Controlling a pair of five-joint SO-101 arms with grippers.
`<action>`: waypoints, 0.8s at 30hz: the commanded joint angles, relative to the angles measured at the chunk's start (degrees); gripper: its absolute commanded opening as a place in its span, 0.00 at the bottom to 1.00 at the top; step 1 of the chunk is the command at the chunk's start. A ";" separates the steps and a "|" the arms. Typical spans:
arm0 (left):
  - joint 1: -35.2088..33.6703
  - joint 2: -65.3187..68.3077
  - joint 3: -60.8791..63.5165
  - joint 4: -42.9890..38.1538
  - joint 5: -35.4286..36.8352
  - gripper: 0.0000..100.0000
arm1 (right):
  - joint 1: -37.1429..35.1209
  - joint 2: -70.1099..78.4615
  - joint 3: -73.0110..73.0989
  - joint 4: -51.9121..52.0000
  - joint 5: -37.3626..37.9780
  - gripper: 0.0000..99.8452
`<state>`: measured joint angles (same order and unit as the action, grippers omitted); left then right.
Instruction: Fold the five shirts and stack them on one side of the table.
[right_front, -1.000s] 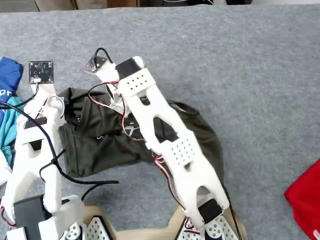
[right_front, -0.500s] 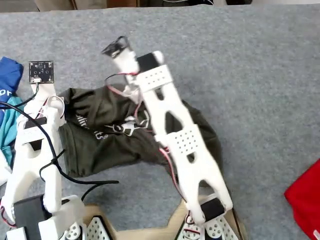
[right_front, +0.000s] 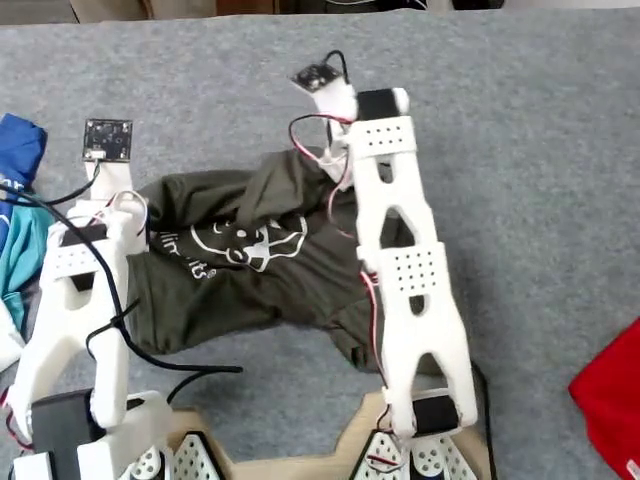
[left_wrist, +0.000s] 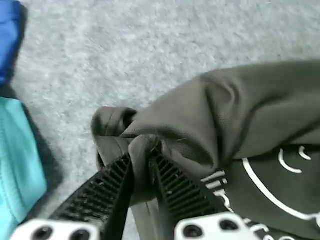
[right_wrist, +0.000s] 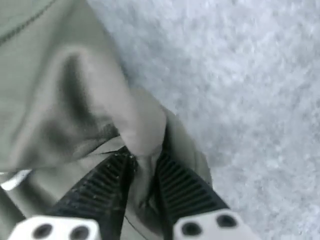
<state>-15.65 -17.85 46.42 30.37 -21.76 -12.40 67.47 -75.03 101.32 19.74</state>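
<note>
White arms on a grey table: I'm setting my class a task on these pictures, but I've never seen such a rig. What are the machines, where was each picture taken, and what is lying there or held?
These are two small white robot arms mounted side by side: the left arm and the right arm. The high view comes from a fixed camera looking down on the grey table. The other two pictures come from cameras on each arm's wrist, looking along its hand. A dark green shirt with a white print lies crumpled between the arms. The left hand pinches one fold of it, the right hand another. In the high view, blue cloth and teal cloth lie at the left edge, red cloth at the right.
</note>
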 joint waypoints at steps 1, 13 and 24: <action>1.23 0.57 -5.01 2.73 0.44 0.02 | 2.33 -8.22 9.27 1.14 3.34 0.08; 1.23 0.57 -5.36 3.25 0.44 0.02 | -3.65 -27.91 16.31 -2.90 3.08 0.21; 1.14 0.57 -5.80 7.91 0.35 0.02 | -9.63 -22.73 14.90 -23.74 -9.32 0.21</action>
<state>-15.12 -16.97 43.78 37.85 -21.76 -20.84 44.44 -58.42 83.65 13.41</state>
